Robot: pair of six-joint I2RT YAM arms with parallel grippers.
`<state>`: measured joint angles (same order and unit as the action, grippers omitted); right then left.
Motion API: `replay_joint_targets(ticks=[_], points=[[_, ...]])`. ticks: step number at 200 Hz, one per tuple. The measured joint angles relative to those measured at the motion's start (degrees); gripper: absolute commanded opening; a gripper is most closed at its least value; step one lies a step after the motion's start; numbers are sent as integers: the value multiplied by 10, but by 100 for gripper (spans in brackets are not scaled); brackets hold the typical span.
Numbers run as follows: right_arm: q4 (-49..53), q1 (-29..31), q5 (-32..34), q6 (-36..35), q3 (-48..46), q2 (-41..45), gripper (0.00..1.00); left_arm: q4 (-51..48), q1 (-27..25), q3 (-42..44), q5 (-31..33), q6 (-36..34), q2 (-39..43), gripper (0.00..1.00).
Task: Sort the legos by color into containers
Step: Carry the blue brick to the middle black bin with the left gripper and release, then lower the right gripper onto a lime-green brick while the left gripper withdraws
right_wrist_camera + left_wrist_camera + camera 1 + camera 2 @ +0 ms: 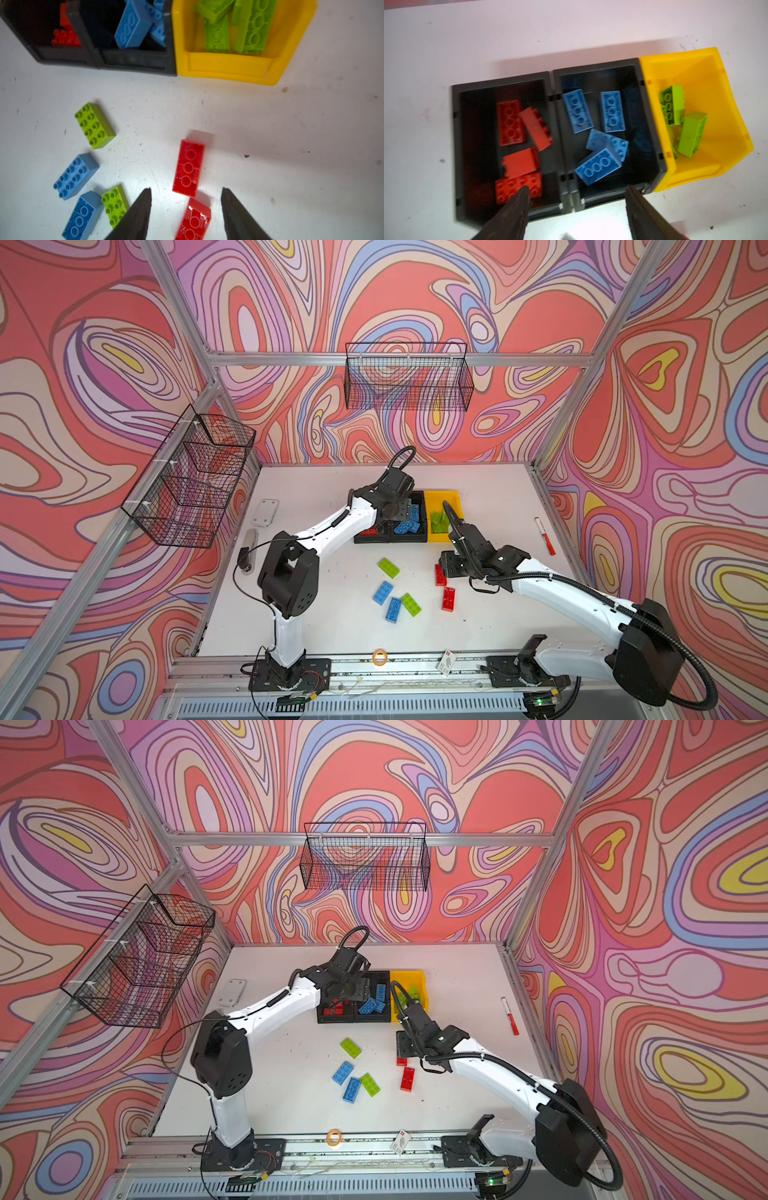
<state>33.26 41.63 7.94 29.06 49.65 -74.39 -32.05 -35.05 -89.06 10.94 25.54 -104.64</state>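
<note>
Watching both arms. The left gripper [578,188] hangs over the front edge of the two black bins, jaws spread with nothing between them, so it's empty. Red bin [455,145] holds only reds, blue bin [596,69] only blues, yellow bin [716,83] only greens. The three bins touch in a row, so the colour scheme is fixed.

The right gripper [186,188] hovers above the table over two loose reds, jaws parted and gripping nothing.

The far red brick [188,168] and near red brick [195,220] lie hollow side up, almost end to end. Their long axes point roughly at the bins. The jaws straddle the short width, which looks like the reason for that wrist angle: a pinch across the narrow faces.

Also loose, off to one side:
- green brick [94,125], studs up
- blue brick [75,176], studs up
- flipped blue brick [82,216], hollow side up and just beside the small green brick [115,204]

My guess is a red goes next. The red bin is on the left arm's side, so that's a cross reach.
</note>
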Motion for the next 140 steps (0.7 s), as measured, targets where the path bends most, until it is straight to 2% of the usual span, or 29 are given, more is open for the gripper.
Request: replay_joint_targets(ticks=[57,106,140], points=[[-19,127,31,-29,118,-177,58,18,88,201,26,5,247,75],[-43,141,37,-44,203,-287,58,6,138,356,16,33,374,75],[-43,143,36,-66,253,-342,58,-14,144,404,10,50,426,75]])
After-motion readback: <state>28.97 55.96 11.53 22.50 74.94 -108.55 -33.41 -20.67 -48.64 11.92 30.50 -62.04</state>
